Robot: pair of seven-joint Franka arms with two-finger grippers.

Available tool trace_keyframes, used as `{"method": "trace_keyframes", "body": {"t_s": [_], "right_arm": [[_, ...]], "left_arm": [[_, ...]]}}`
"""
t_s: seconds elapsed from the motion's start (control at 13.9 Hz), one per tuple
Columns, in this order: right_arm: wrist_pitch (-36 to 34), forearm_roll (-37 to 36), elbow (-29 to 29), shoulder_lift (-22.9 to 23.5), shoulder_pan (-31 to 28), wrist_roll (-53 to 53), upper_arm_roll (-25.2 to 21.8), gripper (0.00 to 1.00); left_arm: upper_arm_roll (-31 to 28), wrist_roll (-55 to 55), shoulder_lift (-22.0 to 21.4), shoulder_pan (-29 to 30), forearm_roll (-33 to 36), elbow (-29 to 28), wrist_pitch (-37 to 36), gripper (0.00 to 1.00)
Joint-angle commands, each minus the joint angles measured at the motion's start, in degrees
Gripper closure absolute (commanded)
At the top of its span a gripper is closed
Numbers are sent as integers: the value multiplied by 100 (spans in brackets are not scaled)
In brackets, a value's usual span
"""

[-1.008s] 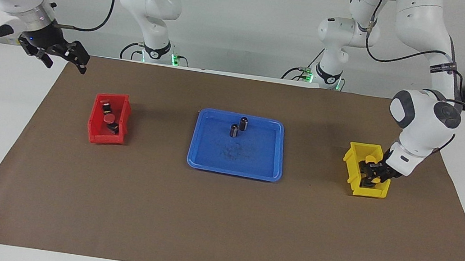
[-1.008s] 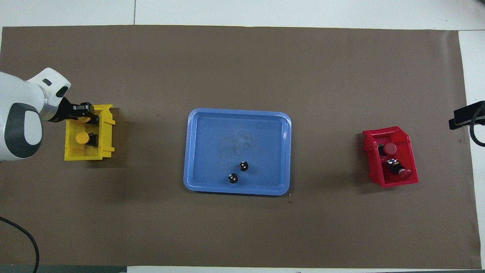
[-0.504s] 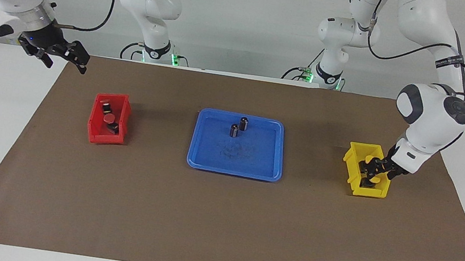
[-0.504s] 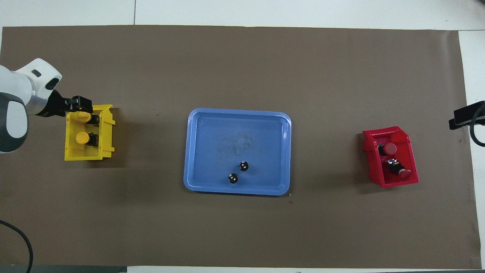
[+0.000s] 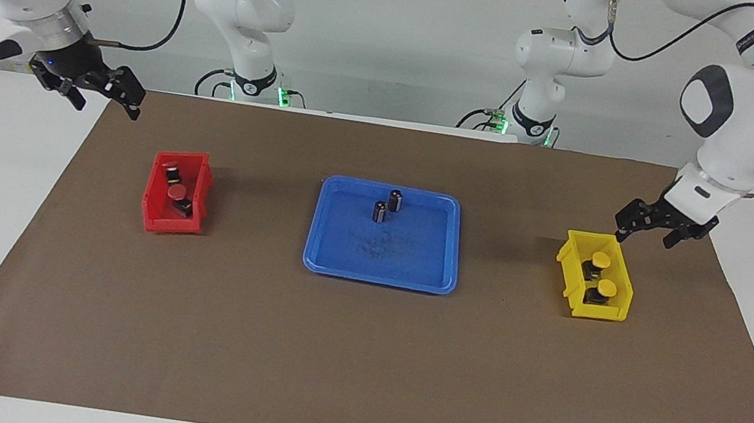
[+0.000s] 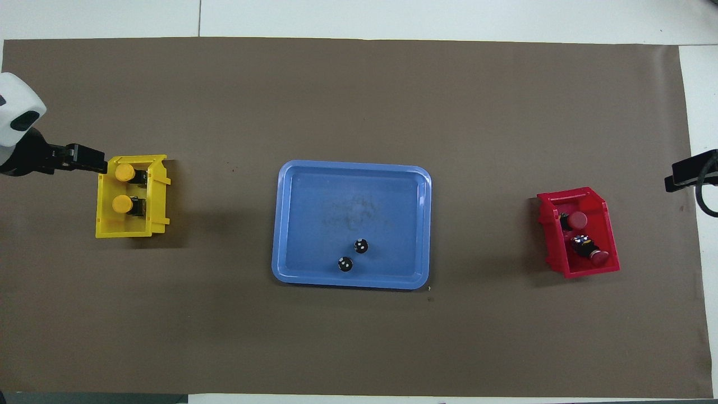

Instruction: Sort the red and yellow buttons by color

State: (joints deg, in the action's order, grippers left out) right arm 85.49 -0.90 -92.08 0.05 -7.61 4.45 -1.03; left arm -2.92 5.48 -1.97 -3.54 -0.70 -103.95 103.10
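Two yellow buttons (image 5: 601, 261) (image 5: 606, 286) sit side by side in the yellow bin (image 5: 569, 264) at the left arm's end; the overhead view shows them too (image 6: 124, 171) (image 6: 120, 203). Two red buttons (image 5: 170, 171) (image 5: 179, 192) lie in the red bin (image 5: 152, 209) at the right arm's end. My left gripper (image 5: 647, 233) is open and empty, raised over the mat just off the yellow bin's edge. My right gripper (image 5: 104, 96) is open and empty, held high by the middle of the mat's side edge, waiting.
A blue tray (image 5: 406, 264) lies mid-table with two dark cylinders (image 5: 395, 200) (image 5: 380, 211) standing in its part nearer to the robots. Brown mat (image 5: 356, 356) covers the table.
My left gripper was down in the yellow bin at a yellow button. It has let the button go, risen out of the bin and drawn back. The right arm has not moved.
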Motion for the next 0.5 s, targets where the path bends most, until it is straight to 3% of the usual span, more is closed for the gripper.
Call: {"method": "trace_keyframes", "body": {"t_s": [0.0,0.43], "right_arm": [[-68,46,-47,-58,5,-58,6,0],[-68,46,-47,-58,5,-58,6,0]], "left_arm": [[81,76,29,-77,114,637,-763,0],[99,68,-5,-314,26,877,-1117,0]]}}
